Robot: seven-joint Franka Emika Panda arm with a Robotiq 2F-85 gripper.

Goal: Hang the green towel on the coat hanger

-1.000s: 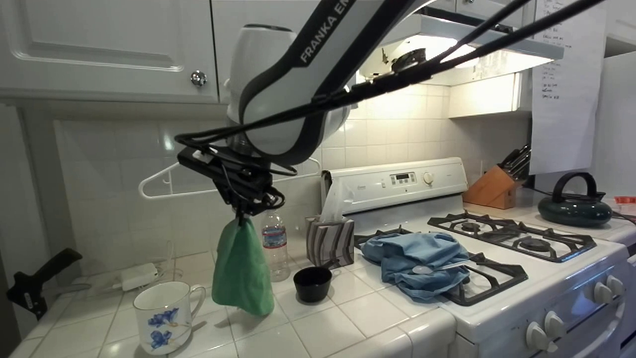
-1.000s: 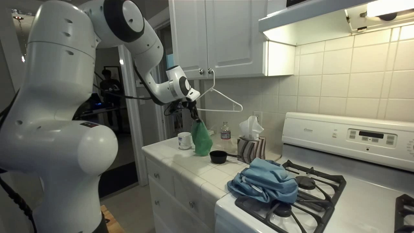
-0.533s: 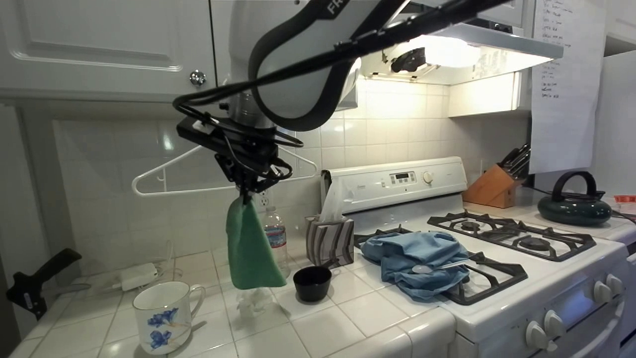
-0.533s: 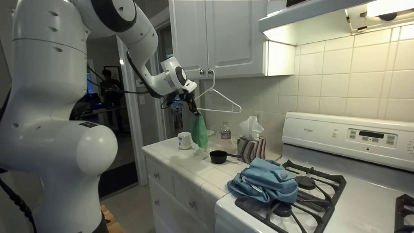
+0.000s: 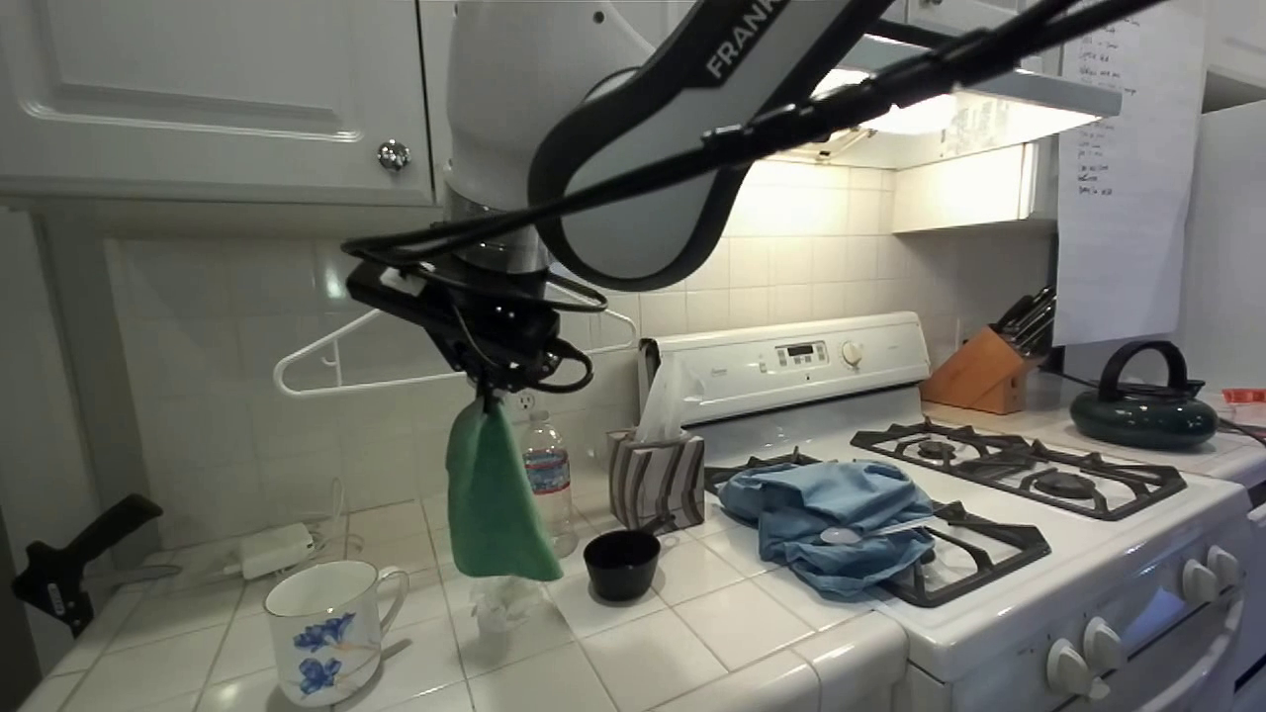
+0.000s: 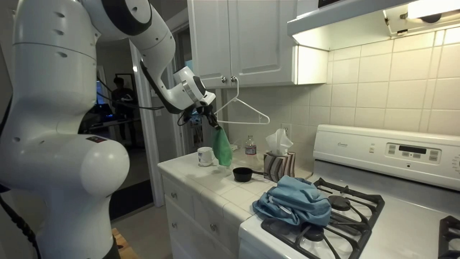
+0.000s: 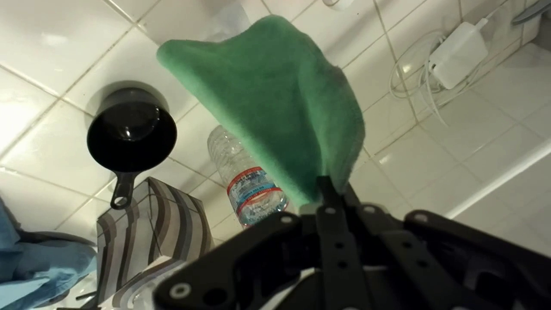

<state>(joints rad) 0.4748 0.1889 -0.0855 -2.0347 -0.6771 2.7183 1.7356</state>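
My gripper [image 5: 487, 396] is shut on the upper end of the green towel [image 5: 499, 494], which hangs down above the tiled counter. In the wrist view the towel [image 7: 267, 86] fans out from the fingertips. The white coat hanger [image 5: 376, 386] hangs by its hook from a cabinet knob [image 6: 233, 79]. In an exterior view the gripper [image 6: 215, 125] is by the hanger's left end, mostly above the level of its bottom bar [image 6: 248, 123]. The arm hides part of the hanger in both exterior views; I cannot tell whether they touch. Part of the hanger is at the right edge of the wrist view.
Under the towel lies crumpled clear plastic [image 5: 502, 601]. Nearby stand a water bottle [image 5: 549, 475], a black handled cup [image 5: 621, 564], a striped tissue box [image 5: 658, 480] and a flowered mug [image 5: 326, 633]. A blue cloth [image 5: 841, 514] lies on the stove.
The gripper has risen with the towel, uncovering the clear plastic beneath it, then dipped slightly since half a second ago. The hanger has swung a little and come back.
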